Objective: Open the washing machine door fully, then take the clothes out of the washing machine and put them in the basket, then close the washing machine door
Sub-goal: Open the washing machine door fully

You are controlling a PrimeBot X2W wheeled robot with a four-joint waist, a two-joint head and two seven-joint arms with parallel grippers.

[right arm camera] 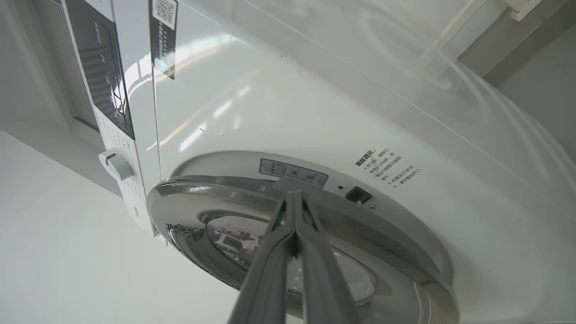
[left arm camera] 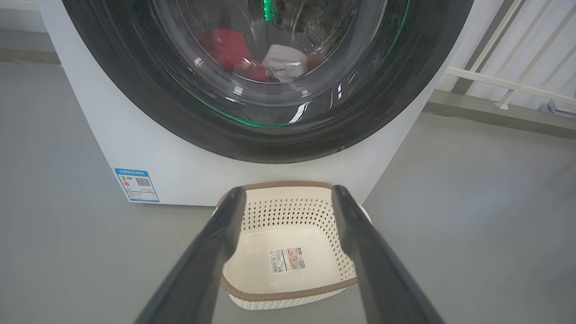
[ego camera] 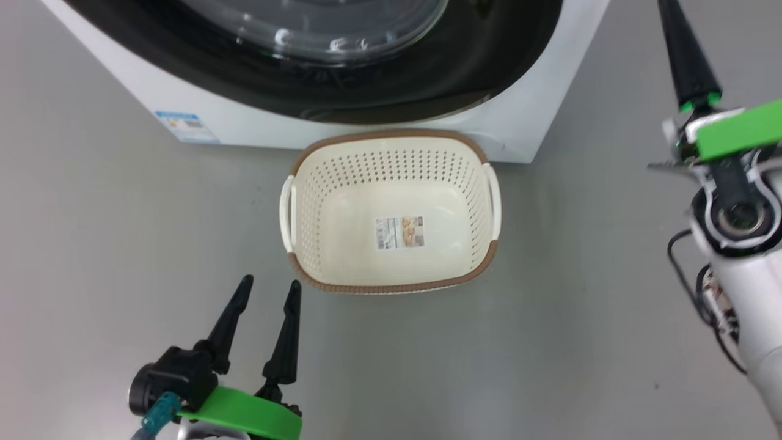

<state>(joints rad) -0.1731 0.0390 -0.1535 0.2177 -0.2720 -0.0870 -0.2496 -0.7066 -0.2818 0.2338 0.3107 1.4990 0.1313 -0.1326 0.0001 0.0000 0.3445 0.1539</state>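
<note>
We see the washing machine [ego camera: 537,122] across the top of the head view, its white front running at a slant, with the blue label sticker [ego camera: 186,126] near its lower left corner. The washing machine door [left arm camera: 180,112] stands a little ajar from that front, and through its glass in the left wrist view the clothes [left arm camera: 227,47] show as red and white lumps low in the drum. The basket [ego camera: 391,287] stands on the grey floor [ego camera: 91,244] just before the machine, its far rim close under the machine's bottom edge; whether the two touch we cannot tell. A paper sticker [ego camera: 399,232] lies on its bottom. The floor spreads wide to the left and right of the basket, and to the right of the machine it runs back to a white railing [left arm camera: 517,81]. Our left gripper [ego camera: 270,281] hangs just beside the basket's near left corner, apart from it, with its fingers spread wide and nothing between them. Our right gripper [right arm camera: 293,194] is raised at the machine's right side with its two fingers pressed together and holding nothing. Its tips lie at the edge of the door's rim, next to a small warning label [right arm camera: 292,172]; we cannot tell whether they touch the rim.
</note>
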